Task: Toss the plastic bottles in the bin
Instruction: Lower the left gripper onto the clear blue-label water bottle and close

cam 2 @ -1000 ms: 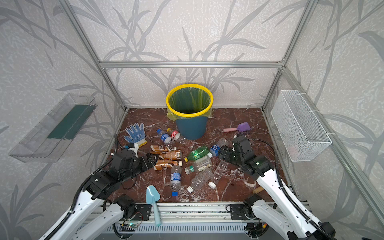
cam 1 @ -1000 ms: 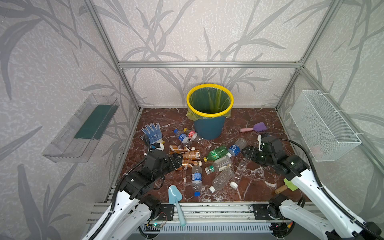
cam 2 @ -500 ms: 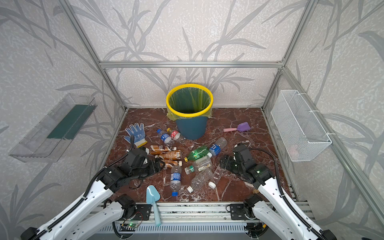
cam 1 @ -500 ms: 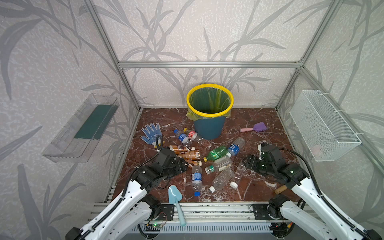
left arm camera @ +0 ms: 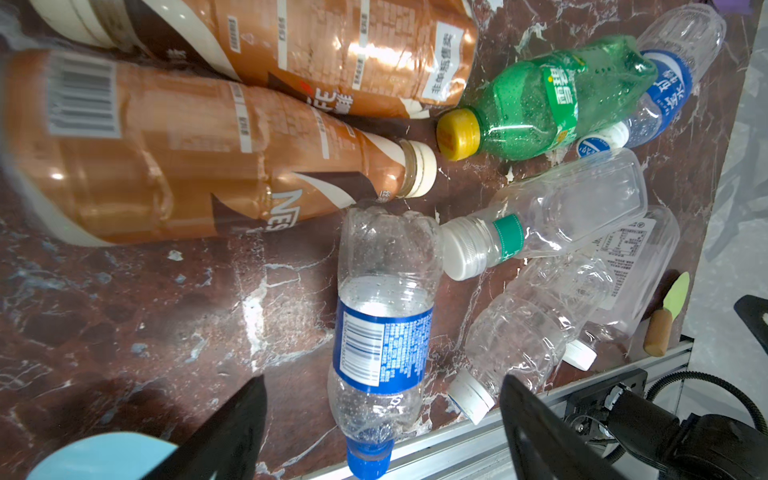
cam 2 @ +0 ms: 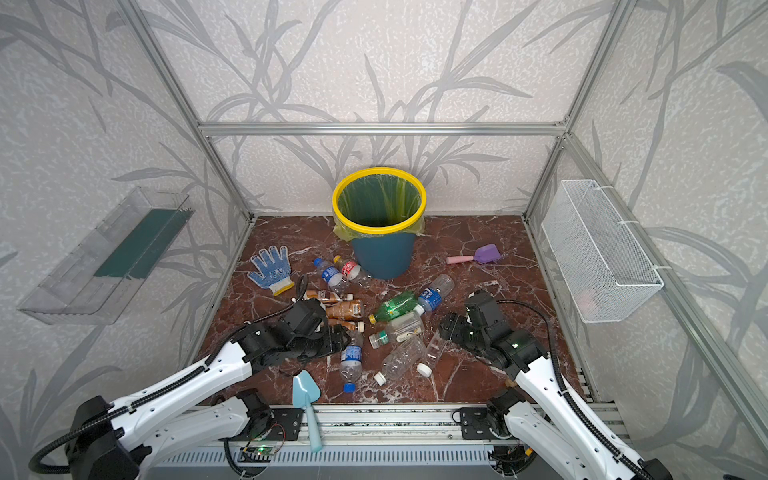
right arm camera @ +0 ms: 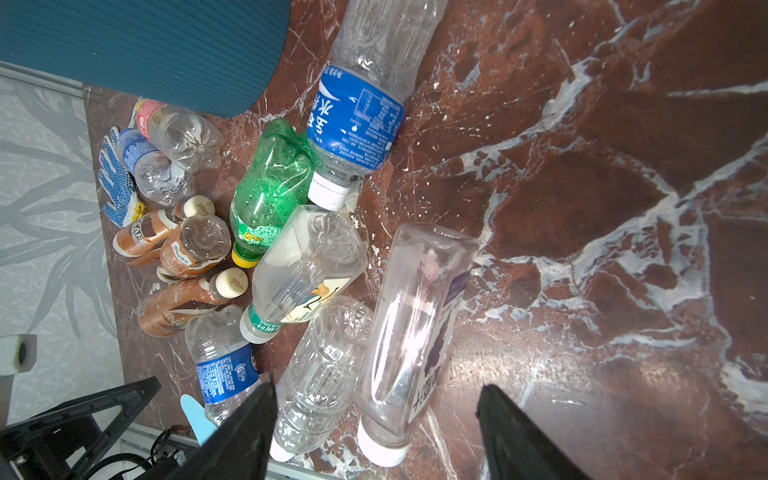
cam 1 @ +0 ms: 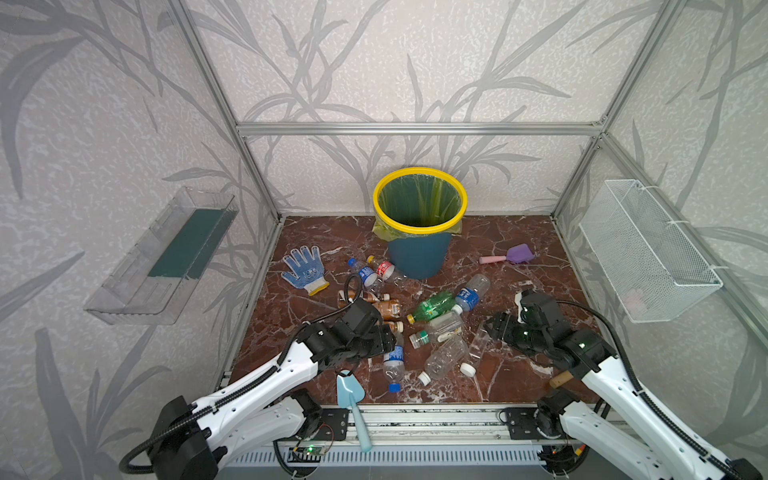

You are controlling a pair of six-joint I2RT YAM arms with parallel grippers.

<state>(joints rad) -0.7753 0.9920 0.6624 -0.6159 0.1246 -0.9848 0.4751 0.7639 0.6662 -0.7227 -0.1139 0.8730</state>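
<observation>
The round dark teal plastic bin with yellow rim [cam 1: 419, 259] stands upright at the back centre of the red marble floor [cam 1: 519, 374]. The plastic bottles [cam 1: 440, 328] lie on their sides on the floor in front of it.

Left gripper [left arm camera: 382, 378]: jaws wide apart, holding nothing. Between them lies the clear bottle with blue label and blue cap [left arm camera: 380, 328], its long axis running near to far and its cap toward the front rail [left arm camera: 457, 444].

Right gripper [right arm camera: 378, 386]: jaws wide apart, empty, over the capped ends of the flat-sided clear bottle with white cap [right arm camera: 411, 332] and the ribbed clear bottle [right arm camera: 320, 374]. These two lie roughly parallel, caps toward the front rail and bases toward the bin.
</observation>
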